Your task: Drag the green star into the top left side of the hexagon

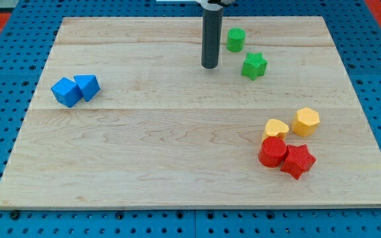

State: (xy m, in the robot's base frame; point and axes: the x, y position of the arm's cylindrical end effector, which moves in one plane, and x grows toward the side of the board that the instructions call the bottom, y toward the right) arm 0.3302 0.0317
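Observation:
The green star (254, 66) lies at the upper right of the wooden board (177, 152). The yellow hexagon (305, 121) lies well below it and to its right, near the board's right side. My tip (210, 66) rests on the board a short way left of the green star, level with it and apart from it. A green cylinder-like block (236, 39) sits just above the star and to the right of my rod.
A yellow heart-like block (276, 127) touches the hexagon's left. A red cylinder (272, 151) and a red star (297, 160) sit just below them. Two blue blocks (66, 92) (87, 86) lie together at the board's left.

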